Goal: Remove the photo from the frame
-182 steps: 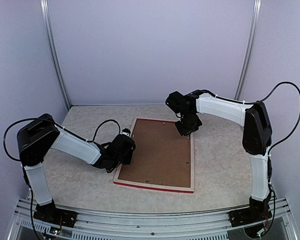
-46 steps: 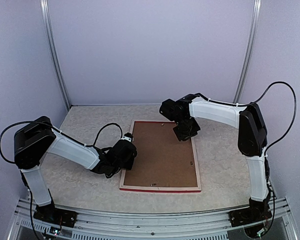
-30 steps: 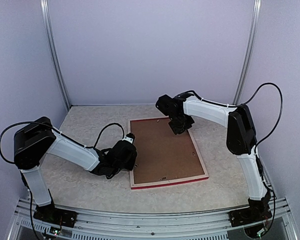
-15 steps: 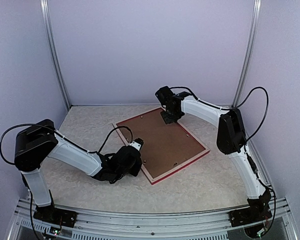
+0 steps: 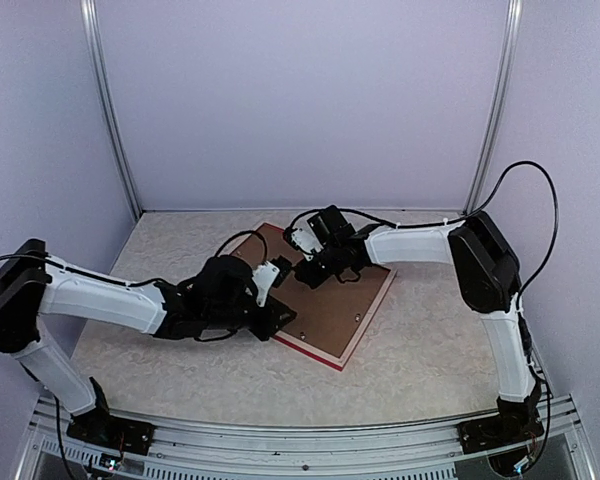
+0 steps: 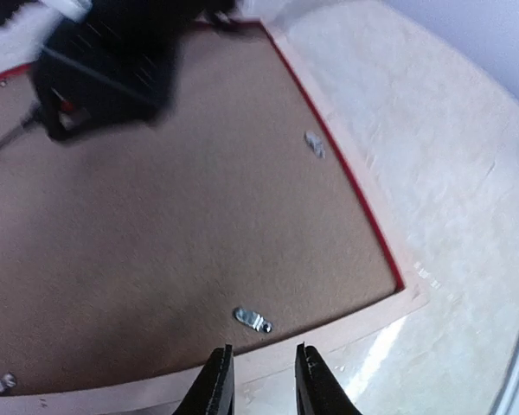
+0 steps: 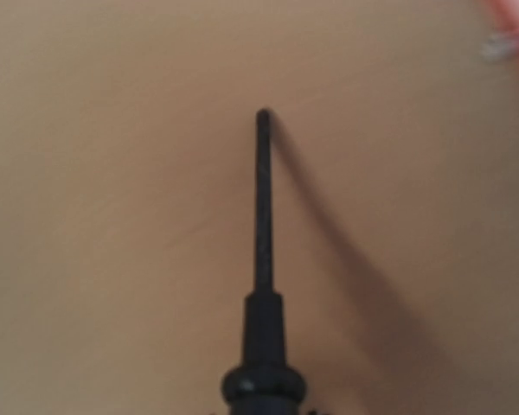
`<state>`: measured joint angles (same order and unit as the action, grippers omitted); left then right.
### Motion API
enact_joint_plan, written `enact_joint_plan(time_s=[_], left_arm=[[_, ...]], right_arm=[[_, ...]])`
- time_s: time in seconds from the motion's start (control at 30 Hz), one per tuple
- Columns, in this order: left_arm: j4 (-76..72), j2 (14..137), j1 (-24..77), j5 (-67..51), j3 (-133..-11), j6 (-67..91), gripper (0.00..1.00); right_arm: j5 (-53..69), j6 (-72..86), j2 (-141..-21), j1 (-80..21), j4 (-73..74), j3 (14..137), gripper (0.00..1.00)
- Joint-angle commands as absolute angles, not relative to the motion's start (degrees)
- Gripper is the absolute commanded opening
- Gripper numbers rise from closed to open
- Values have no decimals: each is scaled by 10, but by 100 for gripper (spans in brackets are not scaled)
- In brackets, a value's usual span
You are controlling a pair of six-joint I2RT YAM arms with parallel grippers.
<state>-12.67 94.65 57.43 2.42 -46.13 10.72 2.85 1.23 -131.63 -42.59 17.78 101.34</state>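
1. Pale, stone-speckled tabletop [image 5: 430, 340] spreads under both my arms, closed in by smooth lavender walls [image 5: 300, 100].
2. The large rectangular frame [image 5: 310, 352] lies flat on it, face down and turned cornerwise to me. Its bright red front rim shows only as a thin line along the near edge, and the sides are pale wood.
3. A plain brown backing board [image 5: 345, 300], matte and fibrous, fills the whole opening, so the photo is hidden beneath it and I cannot see it.
4. Small flat metal turn-tabs sit on the board close to the rim: one [image 6: 253, 321] just ahead of my left fingers [image 6: 216, 389], another [image 6: 314, 143] along the side rail.
5. My left gripper [image 6: 261, 385] hangs low over the frame's near edge. Its two black fingers stand a narrow gap apart with nothing between them, and the pale wooden rail is directly below. I cannot tell whether they touch the wood.
6. My right gripper [image 5: 312, 268] is over the far part of the board, closed around a slim screwdriver [image 7: 262, 216].
7. The screwdriver's thin, round, dark shaft widens to a collar near my wrist. Its tip points at the brown board, and a soft shadow trails beside it.
8. From my left wrist, the right gripper is a blurred dark mass with a spot of red at the tool's handle.
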Motion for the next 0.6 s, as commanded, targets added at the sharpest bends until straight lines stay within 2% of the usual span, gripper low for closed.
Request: enact_joint_plan(time_s=[0.0, 0.13, 0.23, 0.37, 0.5, 0.57], left_arm=[[-78, 854, 503, -100, -482, 120, 28], [-22, 807, 419, -57, -503, 145, 32], [-4, 807, 349, -29, -516, 159, 41], [21, 881, 291, 14, -569, 142, 45], [35, 986, 256, 43, -655, 80, 56], [67, 1050, 233, 27, -720, 50, 57]], right_arm=[[145, -22, -1259, -447, 218, 868, 0], [155, -24, -1177, -464, 216, 752, 0], [174, -17, -1125, -477, 224, 690, 0], [202, -8, -1074, -500, 243, 633, 0], [223, -2, -1045, -524, 276, 605, 0], [227, 7, -1027, -533, 295, 595, 0]])
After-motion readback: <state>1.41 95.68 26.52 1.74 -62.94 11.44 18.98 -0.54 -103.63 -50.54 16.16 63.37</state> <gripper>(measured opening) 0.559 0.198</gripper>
